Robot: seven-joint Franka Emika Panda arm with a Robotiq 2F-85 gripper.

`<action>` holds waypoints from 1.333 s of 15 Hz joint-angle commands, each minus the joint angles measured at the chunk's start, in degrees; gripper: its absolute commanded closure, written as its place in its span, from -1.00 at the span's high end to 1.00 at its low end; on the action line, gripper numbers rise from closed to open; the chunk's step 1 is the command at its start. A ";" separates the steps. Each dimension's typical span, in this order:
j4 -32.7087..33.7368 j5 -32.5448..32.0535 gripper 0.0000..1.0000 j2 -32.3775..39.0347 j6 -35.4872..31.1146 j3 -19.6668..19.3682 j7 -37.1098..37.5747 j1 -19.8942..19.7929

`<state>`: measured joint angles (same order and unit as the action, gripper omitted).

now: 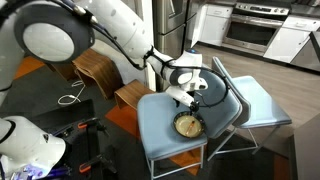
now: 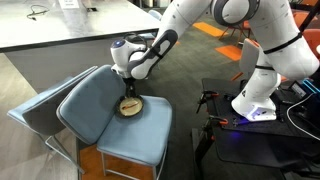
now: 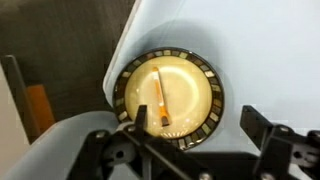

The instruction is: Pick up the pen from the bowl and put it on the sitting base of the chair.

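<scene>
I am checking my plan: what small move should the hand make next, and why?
Probably lower the open hand toward the thin orange pen, shifting slightly to centre over it. The pen lies flat in the small round tan bowl on the light blue-grey chair seat, and the hand hovers above, not yet around it.

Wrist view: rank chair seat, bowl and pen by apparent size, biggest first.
1. chair seat: covers the widest area and is cut off by the frame edges.
2. bowl: round, resting on the seat.
3. pen: thin orange stick lying inside the bowl.
All three sit at a similar depth, so the order is safe.
</scene>
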<state>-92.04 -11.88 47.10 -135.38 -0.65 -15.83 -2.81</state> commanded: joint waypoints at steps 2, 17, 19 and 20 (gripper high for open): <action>15.32 -0.49 1.00 12.23 3.88 0.61 -6.33 -1.85; 43.65 -0.12 1.00 33.69 17.72 1.45 -16.72 -2.58; 46.45 0.23 1.00 35.74 18.93 1.69 -17.65 -2.82; 47.74 0.47 1.00 36.82 19.49 1.77 -17.73 -2.95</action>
<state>-51.23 -11.85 79.83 -119.90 0.85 -31.52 -5.54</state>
